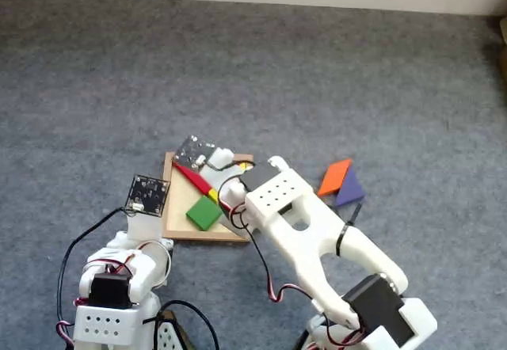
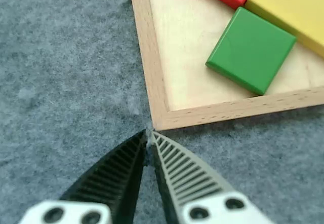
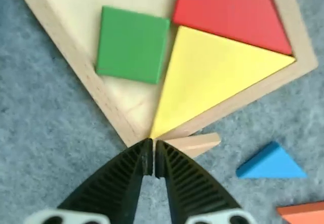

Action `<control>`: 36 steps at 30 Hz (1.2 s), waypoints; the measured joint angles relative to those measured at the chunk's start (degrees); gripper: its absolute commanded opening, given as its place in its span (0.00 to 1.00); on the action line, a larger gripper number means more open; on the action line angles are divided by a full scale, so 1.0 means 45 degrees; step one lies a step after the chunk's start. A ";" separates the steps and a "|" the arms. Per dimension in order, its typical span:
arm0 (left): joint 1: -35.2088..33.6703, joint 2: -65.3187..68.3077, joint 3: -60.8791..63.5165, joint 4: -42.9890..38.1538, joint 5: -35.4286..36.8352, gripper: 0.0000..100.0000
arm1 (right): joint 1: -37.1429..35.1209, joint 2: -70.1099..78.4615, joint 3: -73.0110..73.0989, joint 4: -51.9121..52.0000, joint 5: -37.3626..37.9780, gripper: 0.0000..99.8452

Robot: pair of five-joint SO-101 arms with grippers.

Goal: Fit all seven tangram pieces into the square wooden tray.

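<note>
The square wooden tray (image 1: 169, 207) lies mid-table between the arms. It holds a green square (image 1: 204, 213), a red triangle (image 3: 230, 13) and a yellow triangle (image 3: 212, 74). In the left wrist view my left gripper (image 2: 149, 135) is shut, its tips touching the outside of one tray corner (image 2: 154, 117), with the green square (image 2: 250, 49) just inside. My right gripper (image 3: 153, 145) is shut and empty at another corner, by the yellow triangle's point. An orange piece (image 1: 334, 176) and a blue triangle (image 1: 349, 192) lie on the carpet to the tray's right.
A pale wooden sliver (image 3: 195, 144) rests against the tray's outer edge beside my right gripper, with the blue triangle (image 3: 271, 162) and the orange piece (image 3: 304, 214) close by. The right arm (image 1: 301, 223) crosses over the tray's right side. Grey carpet spreads all around.
</note>
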 measured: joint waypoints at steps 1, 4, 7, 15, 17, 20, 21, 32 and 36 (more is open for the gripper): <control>0.0000 0.0000 0.0000 0.0000 0.0000 0.02 | -0.0020 0.0000 0.0000 0.0332 -0.0313 0.17; 0.0000 0.0000 0.0000 0.0000 0.0000 0.02 | 0.0176 0.0000 0.0000 0.0742 -0.1309 0.22; 0.0000 0.0000 0.0000 0.0000 0.0000 0.02 | 0.0274 0.0000 0.0078 0.0762 -0.2403 0.21; 0.0000 0.0000 0.0000 0.0000 0.0000 0.02 | 0.0664 0.0000 0.0098 0.0215 -0.5705 0.13; 0.0000 0.0000 0.0000 0.0000 0.0000 0.02 | 0.1016 0.0000 0.0098 0.0215 -0.5880 0.05; 0.0000 0.0000 0.0000 0.0000 0.0000 0.02 | 0.1524 0.0000 0.0098 0.0215 -0.5958 0.01; 0.0000 0.0000 0.0000 0.0000 0.0000 0.02 | 0.1661 0.0000 0.0098 0.0215 -0.5958 0.01; 0.0000 0.0000 0.0000 0.0000 0.0000 0.02 | 0.1758 0.0000 0.1563 -0.1250 -0.5958 0.01; 0.0000 0.0000 0.0000 0.0000 0.0000 0.02 | 0.1270 0.0000 0.1778 -0.1680 -0.5958 0.01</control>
